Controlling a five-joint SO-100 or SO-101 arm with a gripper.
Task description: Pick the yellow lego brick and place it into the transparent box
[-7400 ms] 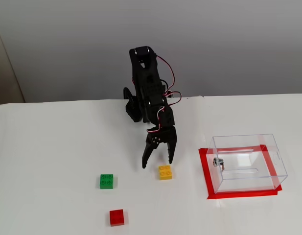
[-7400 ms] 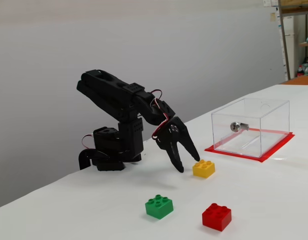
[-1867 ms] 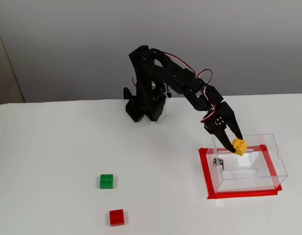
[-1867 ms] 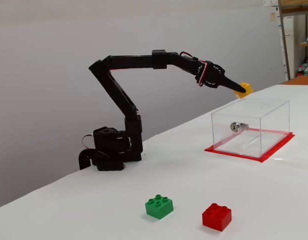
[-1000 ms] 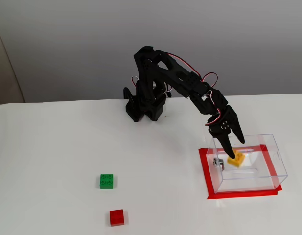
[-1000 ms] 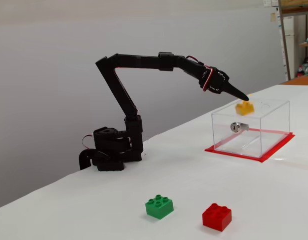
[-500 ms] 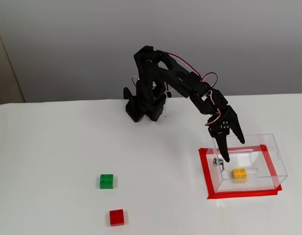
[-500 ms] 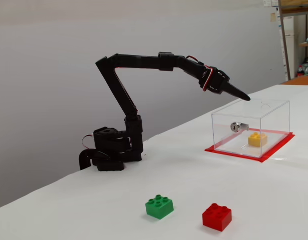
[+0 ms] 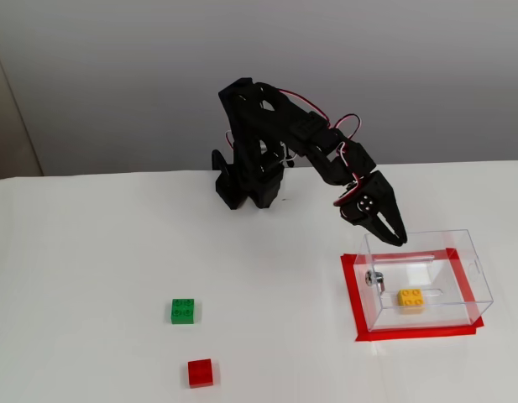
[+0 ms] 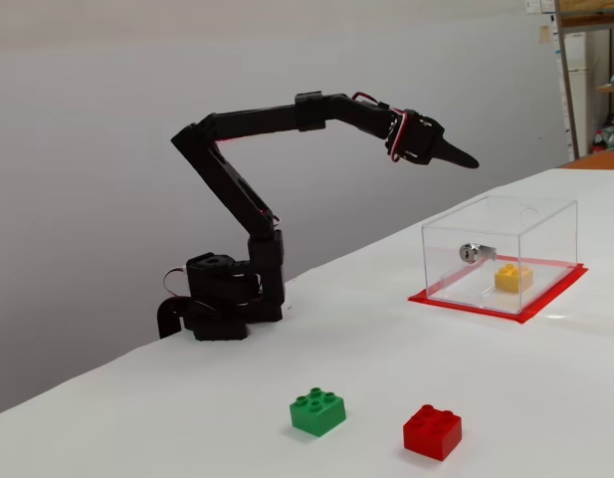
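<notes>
Three bricks on white table [image 9: 91,277]. Nearest: red brick [image 9: 201,372], then green brick [image 9: 183,311], both loose, apart from each other. Farther right: clear box [image 9: 473,269] on red tape [image 9: 351,294], yellow brick [image 9: 410,298] [image 10: 513,277] lying studs-up on its floor. Gripper [image 9: 391,237] [image 10: 466,160] empty, raised above box's rear-left edge, well clear of yellow brick; fingers look drawn nearly together. Arm base [image 9: 246,180] farthest, at table's back edge.

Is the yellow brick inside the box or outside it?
Inside. The yellow brick lies studs up on the floor of the box, apart from the gripper above.
</notes>
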